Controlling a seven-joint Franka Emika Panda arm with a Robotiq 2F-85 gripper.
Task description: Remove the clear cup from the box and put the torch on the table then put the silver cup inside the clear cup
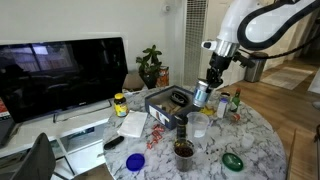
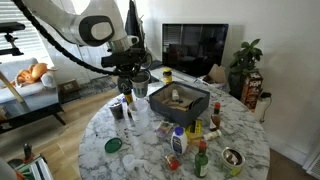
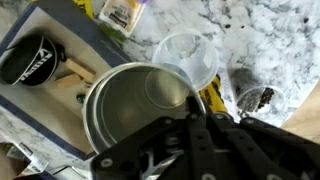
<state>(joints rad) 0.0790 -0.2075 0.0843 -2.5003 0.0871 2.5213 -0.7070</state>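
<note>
In the wrist view my gripper is shut on the rim of the silver cup, which fills the middle of the picture. The clear cup stands upright on the marble table, just beyond the silver cup and outside the box. In both exterior views the gripper holds the cup above the table, beside the box. A black round thing with white lettering lies in the box. I cannot pick out the torch with certainty.
Small bottles, a brown cup with dark contents, a green lid and a blue lid are scattered on the table. A TV and a plant stand behind.
</note>
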